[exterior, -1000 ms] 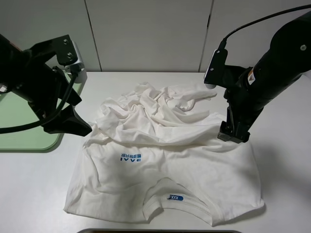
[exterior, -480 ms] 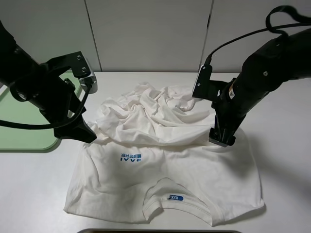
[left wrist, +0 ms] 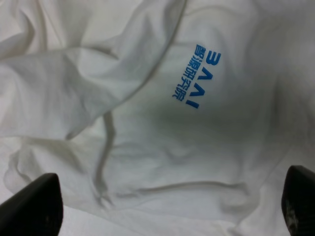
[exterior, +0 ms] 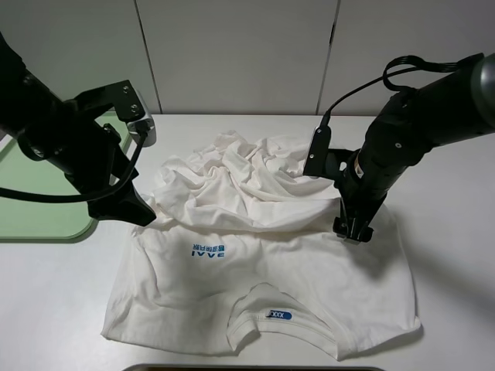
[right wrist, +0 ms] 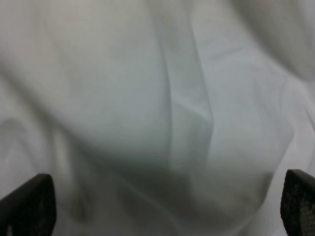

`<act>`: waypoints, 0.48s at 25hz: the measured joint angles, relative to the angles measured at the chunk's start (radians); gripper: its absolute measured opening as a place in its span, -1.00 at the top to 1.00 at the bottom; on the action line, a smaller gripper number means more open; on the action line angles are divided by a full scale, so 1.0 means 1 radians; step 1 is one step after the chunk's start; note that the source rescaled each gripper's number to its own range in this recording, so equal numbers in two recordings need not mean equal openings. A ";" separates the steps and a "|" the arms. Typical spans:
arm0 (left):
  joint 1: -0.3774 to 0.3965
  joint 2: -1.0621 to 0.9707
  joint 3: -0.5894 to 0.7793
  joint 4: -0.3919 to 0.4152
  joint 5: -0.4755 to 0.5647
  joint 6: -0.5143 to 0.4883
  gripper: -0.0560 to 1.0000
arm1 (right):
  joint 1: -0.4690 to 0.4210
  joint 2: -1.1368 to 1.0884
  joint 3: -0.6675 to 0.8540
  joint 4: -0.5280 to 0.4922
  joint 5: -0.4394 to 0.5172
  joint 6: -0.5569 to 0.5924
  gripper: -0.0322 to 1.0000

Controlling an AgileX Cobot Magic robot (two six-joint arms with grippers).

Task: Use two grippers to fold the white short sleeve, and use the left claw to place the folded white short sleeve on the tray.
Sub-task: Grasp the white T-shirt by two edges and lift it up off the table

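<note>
**Both claws released over the partly bunched shirt; tray bare of it**

Left claw: released. The left wrist view shows its fingertips set wide apart with nothing pinched between them, only cloth beneath. The claw points down at the left edge of the white short sleeve, level with the line where crumpled cloth meets flat cloth. Whether it touches the fabric cannot be told.

Right claw: released. Its fingertips likewise stand far apart over plain cloth, which is blurred in the right wrist view. This claw is lowered onto the right part of the shirt, on the same line. Contact looks likely, but is not confirmed.

The shirt lies on the worktop. Its collar half is spread flat, with the blue chest logo and the blue neck tag facing up. Its other half is heaped in loose folds.

The tray sits off the shirt's left edge, apart from it, partly hidden by the left arm.
</note>
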 joint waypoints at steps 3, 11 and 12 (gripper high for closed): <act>0.000 0.000 0.000 -0.002 -0.003 0.019 -0.77 | 0.000 0.003 0.000 -0.023 -0.003 0.023 -1.00; 0.000 0.000 0.000 -0.002 -0.031 0.038 -0.77 | 0.000 0.003 -0.001 -0.048 0.033 0.033 0.94; 0.000 0.000 0.000 -0.002 -0.046 0.052 -0.77 | 0.000 0.003 -0.001 -0.052 0.038 0.033 0.94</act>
